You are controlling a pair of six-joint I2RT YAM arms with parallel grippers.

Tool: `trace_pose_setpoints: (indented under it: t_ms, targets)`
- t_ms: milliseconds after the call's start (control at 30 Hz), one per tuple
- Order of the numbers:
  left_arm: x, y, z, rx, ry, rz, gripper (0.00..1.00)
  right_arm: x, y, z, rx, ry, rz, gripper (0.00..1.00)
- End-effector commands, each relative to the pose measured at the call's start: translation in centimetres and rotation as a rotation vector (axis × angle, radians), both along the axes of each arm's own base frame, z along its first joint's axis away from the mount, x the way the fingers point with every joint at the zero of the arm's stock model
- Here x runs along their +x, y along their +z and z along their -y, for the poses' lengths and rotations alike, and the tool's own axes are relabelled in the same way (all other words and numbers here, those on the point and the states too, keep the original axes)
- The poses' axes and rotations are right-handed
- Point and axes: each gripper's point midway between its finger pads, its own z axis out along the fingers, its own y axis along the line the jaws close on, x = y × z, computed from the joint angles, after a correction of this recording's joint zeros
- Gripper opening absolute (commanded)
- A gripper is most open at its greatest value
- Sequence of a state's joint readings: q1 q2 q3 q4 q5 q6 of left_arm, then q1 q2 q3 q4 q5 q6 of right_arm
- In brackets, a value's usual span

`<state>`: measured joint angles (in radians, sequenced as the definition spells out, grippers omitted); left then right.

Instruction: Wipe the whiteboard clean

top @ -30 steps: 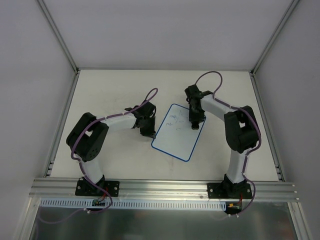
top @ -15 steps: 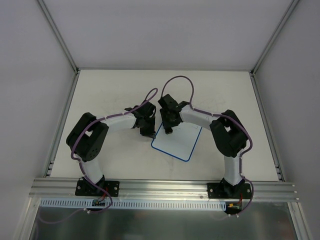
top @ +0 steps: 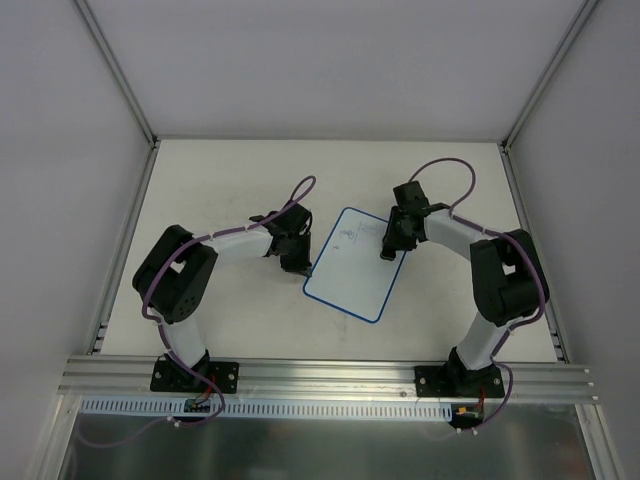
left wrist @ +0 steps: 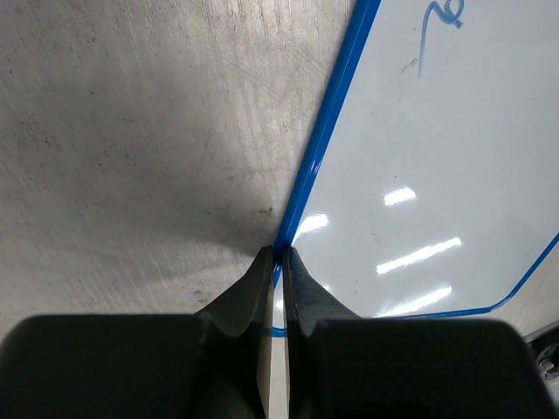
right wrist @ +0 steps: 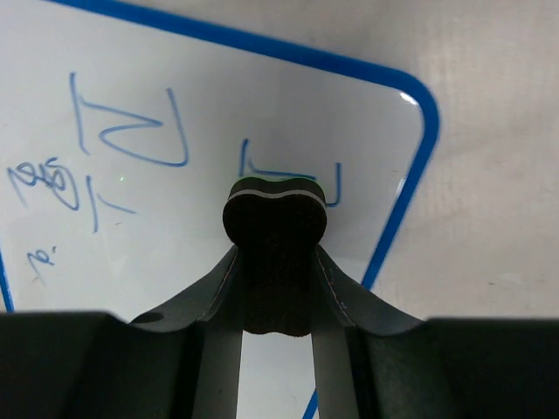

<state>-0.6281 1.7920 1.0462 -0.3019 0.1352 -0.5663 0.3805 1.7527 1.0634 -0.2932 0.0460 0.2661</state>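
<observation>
Writing (right wrist: 131,131) still marks the whiteboard (top: 352,270), flat on the table (top: 220,180): your right gripper (top: 391,246), clamping the eraser (right wrist: 275,214), swept to the board's left edge and back to its far right corner; your left gripper (left wrist: 279,255) stays pinched on the left rim.

a pale matte surface (top: 220,190) fills the bottom of the enclosure, and up close it looks scuffed and finely scratched. plain white panels close it in: a back wall (top: 330,60) and two side walls (top: 50,200). thin aluminium struts (top: 115,70) rise at the corners, and a slotted aluminium rail (top: 330,372) borders the near edge. the light is soft and even.
</observation>
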Motion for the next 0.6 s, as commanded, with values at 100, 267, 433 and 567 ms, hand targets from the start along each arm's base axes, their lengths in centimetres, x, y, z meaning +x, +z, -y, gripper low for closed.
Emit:
trace_pose_setpoints:
  t_ms: [100, 267, 433, 567]
  targets:
    - [-5.4, -5.4, -6.8, 0.290, 0.008, -0.196, 0.00, -2.5, -0.6, 4.4, -0.111, -0.158, -0.093, 0.00]
    - [-5.5, -5.3, -6.8, 0.289, 0.011, -0.196, 0.00, -2.7, -0.9, 4.1, -0.093, -0.153, -0.110, 0.00]
    - [-5.5, -5.3, -6.7, 0.286, 0.011, -0.200, 0.00, -2.9, -1.2, -0.9, -0.001, -0.005, -0.110, 0.00]
    - [-5.4, -5.3, -6.6, 0.283, 0.012, -0.198, 0.00, -4.0, -1.2, -6.8, 0.056, 0.176, -0.131, 0.00]
